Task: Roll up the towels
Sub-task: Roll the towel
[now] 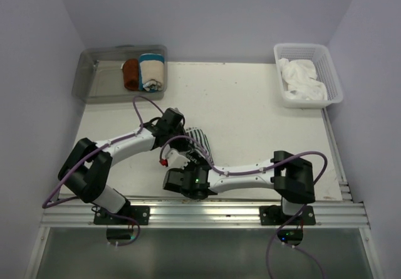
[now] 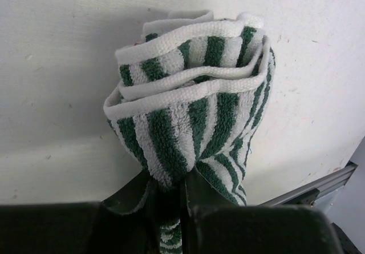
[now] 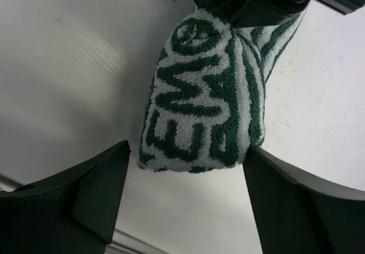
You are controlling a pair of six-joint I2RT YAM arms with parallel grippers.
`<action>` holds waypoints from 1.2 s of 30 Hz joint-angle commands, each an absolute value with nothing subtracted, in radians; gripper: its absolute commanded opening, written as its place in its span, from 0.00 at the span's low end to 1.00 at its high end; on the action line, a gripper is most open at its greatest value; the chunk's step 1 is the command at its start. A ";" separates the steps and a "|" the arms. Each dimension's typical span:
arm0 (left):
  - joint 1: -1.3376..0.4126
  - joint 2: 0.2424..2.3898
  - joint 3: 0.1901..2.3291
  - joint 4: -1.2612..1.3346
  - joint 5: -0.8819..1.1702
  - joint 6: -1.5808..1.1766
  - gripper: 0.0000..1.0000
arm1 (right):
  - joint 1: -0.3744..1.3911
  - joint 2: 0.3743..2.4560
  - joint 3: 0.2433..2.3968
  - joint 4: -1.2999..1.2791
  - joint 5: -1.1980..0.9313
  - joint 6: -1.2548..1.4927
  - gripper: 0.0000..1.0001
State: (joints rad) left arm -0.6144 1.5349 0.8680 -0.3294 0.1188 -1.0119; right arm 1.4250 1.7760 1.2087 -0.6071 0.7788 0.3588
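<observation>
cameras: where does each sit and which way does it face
Top external: above and behind, looking down at the table; left arm and right arm show.
Left wrist: on the left arm, facing the striped towel pinched in the left gripper.
Right wrist: on the right arm, facing that towel inside the open right gripper.
All three share that towel.

Green woven letters stand on the towel (image 3: 199, 94), centre of the right wrist view. Shapes like E, M and O show; the whole word is illegible.
</observation>
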 commanded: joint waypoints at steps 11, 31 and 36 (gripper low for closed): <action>-0.609 1.514 0.839 -0.359 0.138 -0.993 0.31 | 1.318 1.648 1.039 -0.430 0.701 0.384 0.04; -0.600 1.431 0.882 -0.388 0.097 -0.956 0.93 | 0.971 1.330 0.761 -0.108 0.028 0.529 0.00; -0.600 1.430 0.850 -0.308 0.147 -0.933 0.97 | 0.907 1.368 0.735 -0.046 -0.078 0.575 0.00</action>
State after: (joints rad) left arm -0.6014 1.4429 0.8547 -0.3523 0.1017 -0.9722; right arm 0.9417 1.3567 0.7494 -0.1547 0.0101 0.5262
